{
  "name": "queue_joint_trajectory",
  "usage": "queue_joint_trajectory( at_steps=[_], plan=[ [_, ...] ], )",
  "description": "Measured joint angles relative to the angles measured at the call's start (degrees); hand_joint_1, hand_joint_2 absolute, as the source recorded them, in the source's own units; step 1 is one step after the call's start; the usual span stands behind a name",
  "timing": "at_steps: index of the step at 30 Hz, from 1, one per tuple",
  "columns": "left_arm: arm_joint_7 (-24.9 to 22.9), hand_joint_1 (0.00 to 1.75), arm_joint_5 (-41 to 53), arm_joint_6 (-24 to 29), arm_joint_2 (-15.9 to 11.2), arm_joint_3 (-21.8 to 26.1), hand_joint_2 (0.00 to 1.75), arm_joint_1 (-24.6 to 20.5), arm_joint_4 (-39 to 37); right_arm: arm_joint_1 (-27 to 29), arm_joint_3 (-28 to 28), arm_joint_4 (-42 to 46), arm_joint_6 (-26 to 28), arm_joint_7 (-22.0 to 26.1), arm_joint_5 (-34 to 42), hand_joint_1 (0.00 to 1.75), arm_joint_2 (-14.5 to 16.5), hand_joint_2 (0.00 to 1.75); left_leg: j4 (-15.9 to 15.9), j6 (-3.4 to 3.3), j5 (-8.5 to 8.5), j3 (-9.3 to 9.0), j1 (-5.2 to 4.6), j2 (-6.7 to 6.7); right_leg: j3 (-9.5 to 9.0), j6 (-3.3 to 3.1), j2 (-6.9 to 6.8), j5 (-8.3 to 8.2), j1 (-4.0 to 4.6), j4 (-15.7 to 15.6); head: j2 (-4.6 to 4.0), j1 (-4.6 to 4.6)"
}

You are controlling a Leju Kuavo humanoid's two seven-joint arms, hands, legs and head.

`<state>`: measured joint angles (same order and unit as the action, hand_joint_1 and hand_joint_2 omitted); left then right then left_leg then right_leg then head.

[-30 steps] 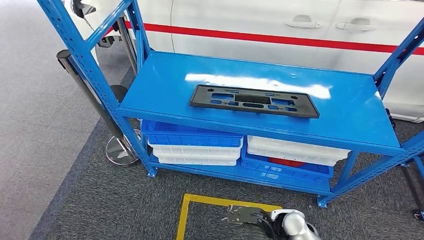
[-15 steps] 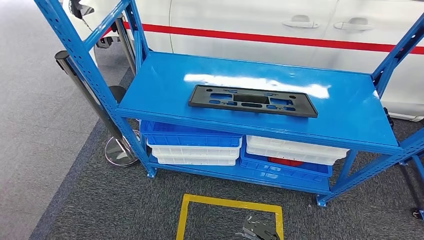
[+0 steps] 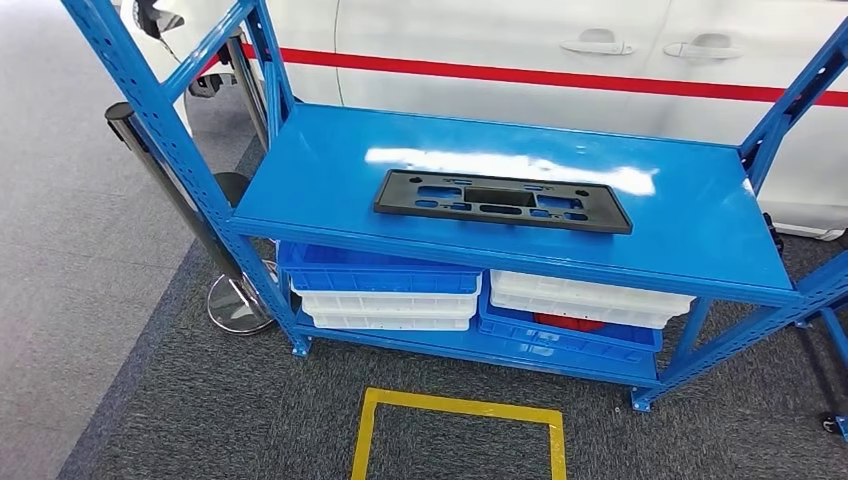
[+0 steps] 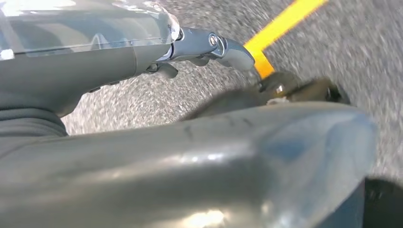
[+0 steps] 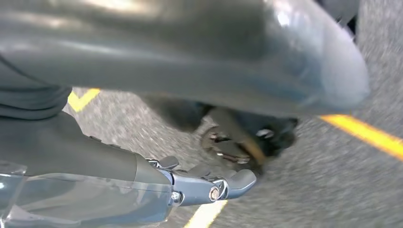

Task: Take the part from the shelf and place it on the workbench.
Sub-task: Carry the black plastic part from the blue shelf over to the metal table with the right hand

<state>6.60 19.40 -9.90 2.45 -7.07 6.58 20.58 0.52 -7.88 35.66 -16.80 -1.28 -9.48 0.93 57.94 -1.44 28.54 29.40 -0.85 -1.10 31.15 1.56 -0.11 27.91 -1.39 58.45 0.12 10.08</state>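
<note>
The part [image 3: 502,200], a long flat black plastic plate with several cut-outs, lies flat on the top board of the blue shelf [image 3: 320,170], near its front edge and about midway along. My left hand [image 4: 190,161] hangs low over grey carpet and a yellow floor line, its thick thumb apart from a straight dark finger [image 4: 209,45], with nothing in it. My right hand [image 5: 180,57] hangs the same way over the carpet, one finger [image 5: 209,187] stretched out away from the thumb, and holds nothing. Both are far below the part.
Blue and white bins [image 3: 385,290] fill the shelf's lower level. A white car with a red stripe [image 3: 520,40] stands right behind the shelf. A black post on a round base [image 3: 235,300] is at the left. A yellow square [image 3: 455,440] marks the carpet in front.
My right arm and hand, seen at the bottom edge of the head view a second ago, have dropped out of that picture. The view has shifted slightly; the part has not moved.
</note>
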Motion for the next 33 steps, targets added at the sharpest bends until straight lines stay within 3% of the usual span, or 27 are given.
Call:
queue_joint_trajectory(
  at_steps=[8, 11, 12, 15, 33],
  plan=[
    [-3.49, 0.0, -10.37, 5.38, -1.02, 3.26, 0.0, 0.96, 0.28, 4.32, 3.27, -5.9, 9.06, 0.57, 5.0, 0.0, -0.44, 0.0, -0.01, 0.0, 0.02, -0.01, 0.0, 0.01, -0.02, 0.0, 0.0, 0.0, 0.0, -0.01, 0.0, 0.0],
    [-4.78, 0.0, -14.2, 7.34, -1.33, 4.29, 0.0, 1.28, 0.29, 5.66, 4.53, -7.84, 12.42, 0.76, 6.86, 0.0, -0.49, 1.31, -0.01, 0.0, 0.03, 0.0, 0.0, 0.01, -0.02, 0.0, 0.0, 0.0, 0.0, -0.01, 0.01, 0.0],
    [-5.18, 0.0, -15.45, 7.97, -1.42, 4.58, 0.44, 1.37, 0.3, 6.03, 4.92, -8.4, 13.52, 0.8, 7.47, 0.0, -0.52, 1.75, -0.02, 0.0, 0.03, 0.0, 0.0, 0.01, -0.02, 0.0, 0.0, 0.0, 0.0, -0.01, 0.01, 0.0],
    [-6.11, 0.0, -18.26, 9.43, -1.58, 5.33, 1.75, 1.55, 0.32, 6.88, 5.75, -9.67, 15.98, 0.87, 8.82, 0.0, -0.59, 1.75, -0.02, 0.0, 0.04, 0.03, 0.0, 0.01, -0.03, 0.0, 0.0, 0.0, 0.0, -0.01, 0.0, 0.0],
    [-6.45, 0.0, -19.47, 9.97, -1.89, 6.38, 1.75, 1.85, 0.77, 7.48, 7.07, -11.71, 16.87, 0.95, 9.44, 0.0, -0.6, 1.75, -0.01, 0.0, 0.04, 0.0, 0.01, 0.01, -0.07, 0.0, 0.01, 0.0, 0.0, -0.01, 0.01, 0.0]
  ],
)
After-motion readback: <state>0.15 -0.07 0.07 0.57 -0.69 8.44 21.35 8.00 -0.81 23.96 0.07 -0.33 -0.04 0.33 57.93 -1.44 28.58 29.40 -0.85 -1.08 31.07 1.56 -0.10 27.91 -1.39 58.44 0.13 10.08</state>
